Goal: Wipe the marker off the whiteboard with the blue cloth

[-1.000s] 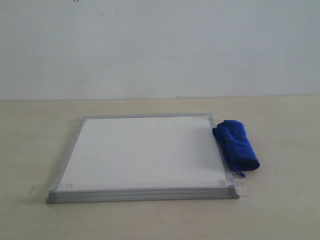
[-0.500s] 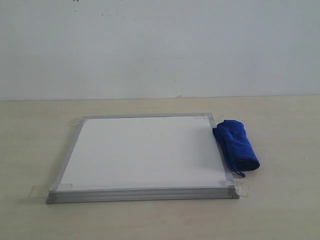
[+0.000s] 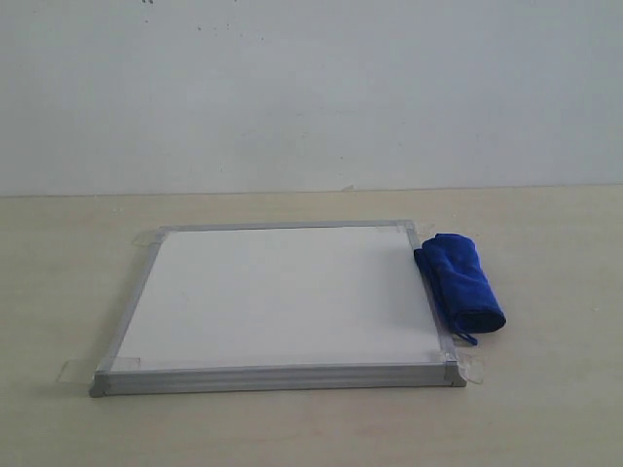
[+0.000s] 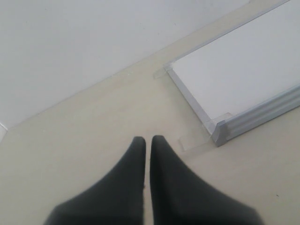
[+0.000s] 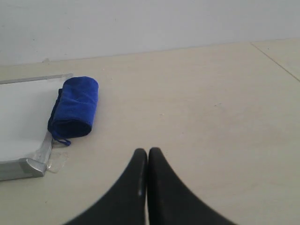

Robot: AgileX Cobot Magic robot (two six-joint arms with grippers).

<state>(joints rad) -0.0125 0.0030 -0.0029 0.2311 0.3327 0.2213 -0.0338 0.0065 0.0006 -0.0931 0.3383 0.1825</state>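
Observation:
The whiteboard point(image 3: 277, 297) lies flat on the table, silver-framed, with clear tape tabs at its corners; its corner also shows in the left wrist view point(image 4: 243, 70) and its edge in the right wrist view point(image 5: 18, 117). No red marker lines show on its white surface in any view. The rolled blue cloth point(image 3: 461, 281) rests against the board's right edge, seen too as the blue cloth point(image 5: 75, 108). My left gripper point(image 4: 148, 139) is shut, empty, above bare table off the board's corner. My right gripper point(image 5: 147, 151) is shut, empty, apart from the cloth. Neither gripper appears in the exterior view.
A pale wall point(image 3: 311, 88) rises behind the beige table point(image 3: 545, 409). A tape tab point(image 4: 194, 140) sticks to the table by the board's near corner. A table seam point(image 5: 276, 58) runs at one side in the right wrist view.

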